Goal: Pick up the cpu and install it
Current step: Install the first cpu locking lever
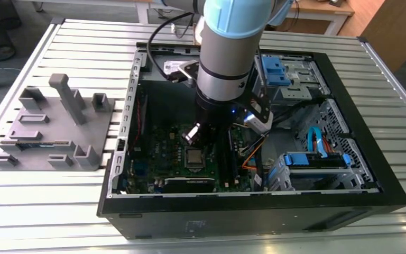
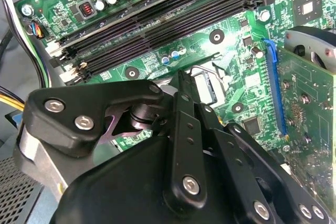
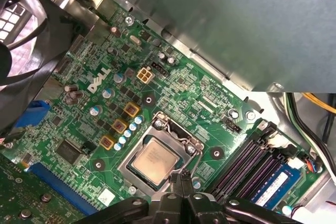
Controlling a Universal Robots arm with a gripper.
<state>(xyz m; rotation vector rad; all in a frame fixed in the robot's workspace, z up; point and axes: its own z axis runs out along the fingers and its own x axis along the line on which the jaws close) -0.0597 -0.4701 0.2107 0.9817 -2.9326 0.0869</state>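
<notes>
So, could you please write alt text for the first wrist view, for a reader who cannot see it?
A silvery cpu sits in the metal-framed socket of a green motherboard. The black claw is beside the socket's edge, and dark memory slots run alongside.

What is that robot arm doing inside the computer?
The robot arm has reached down into the open computer case, and its pincer hangs just above the green board. The cpu, a small silvery square chip, is lying in the metal-framed socket on that board, right beside the pincer tips. The pincer is not gripping the chip. On the table at the exterior view's left sits a grey plastic holder, with a thin memory stick in it.
</notes>
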